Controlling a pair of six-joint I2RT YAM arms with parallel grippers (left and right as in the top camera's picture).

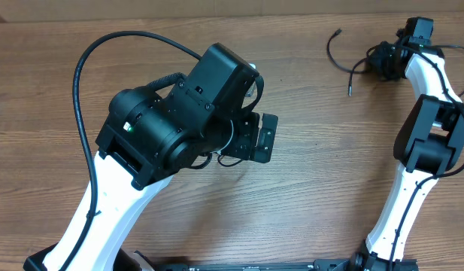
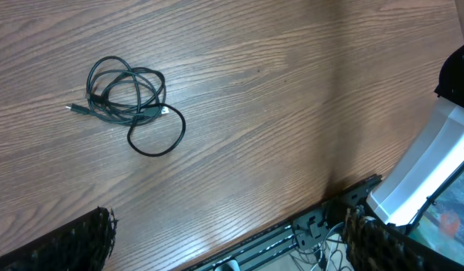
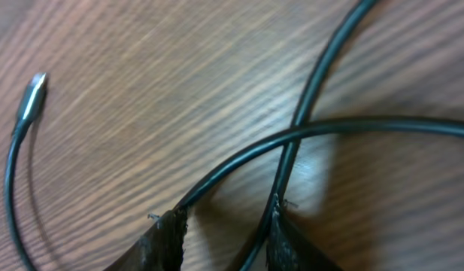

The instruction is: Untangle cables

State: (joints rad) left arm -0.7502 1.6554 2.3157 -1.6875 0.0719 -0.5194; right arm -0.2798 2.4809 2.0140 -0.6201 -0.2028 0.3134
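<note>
Overhead, the left arm (image 1: 164, 132) hides the coiled bundle (image 2: 134, 113) (all but one loop). In the right wrist view the blurred cable (image 3: 310, 94) runs off the top and right edges. The bottom edge crops the right gripper (image 3: 225, 237), leaving its grip unclear.

Your left arm (image 1: 104, 203) rises from the near left corner. Its white link slants up to a bulky black wrist housing (image 1: 179, 113) that sits high, close under the overhead camera. Your left gripper (image 2: 232, 245) hangs well above the surface (image 2: 292, 90) and looks down on it, jaws spread wide. Your right arm (image 1: 412, 173) climbs from the near right, folds at a black elbow (image 1: 431, 139) and reaches to the far right corner. Your right gripper (image 3: 228, 241) sits low, right at the surface, jaws parted by only a narrow gap.
</note>
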